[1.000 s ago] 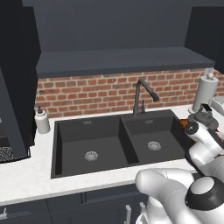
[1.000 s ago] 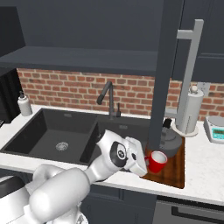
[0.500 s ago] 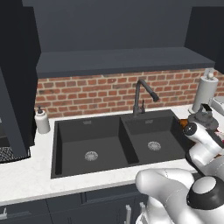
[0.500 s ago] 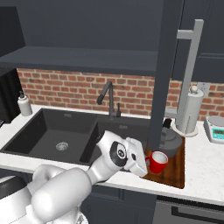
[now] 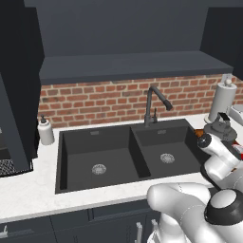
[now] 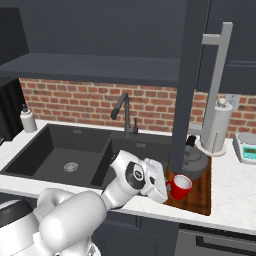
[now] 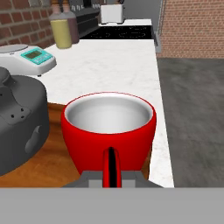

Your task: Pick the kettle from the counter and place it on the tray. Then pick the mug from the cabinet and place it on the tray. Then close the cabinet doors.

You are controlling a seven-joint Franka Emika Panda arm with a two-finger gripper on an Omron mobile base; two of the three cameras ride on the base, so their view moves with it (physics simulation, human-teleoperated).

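The red mug with its white inside is upright over the front edge of the brown wooden tray. My gripper is shut on the mug's handle. In the right base view the mug is low over the tray's front left part, with my gripper at its left side. Whether it touches the wood I cannot tell. The dark grey kettle stands on the tray just behind the mug and shows as the kettle in the hand view. The kettle also appears beyond my arm.
An open charcoal cabinet door with a silver bar handle hangs above the tray. A paper-towel roll and a scale stand behind on the white counter. To the left are the black double sink, a faucet and a soap bottle.
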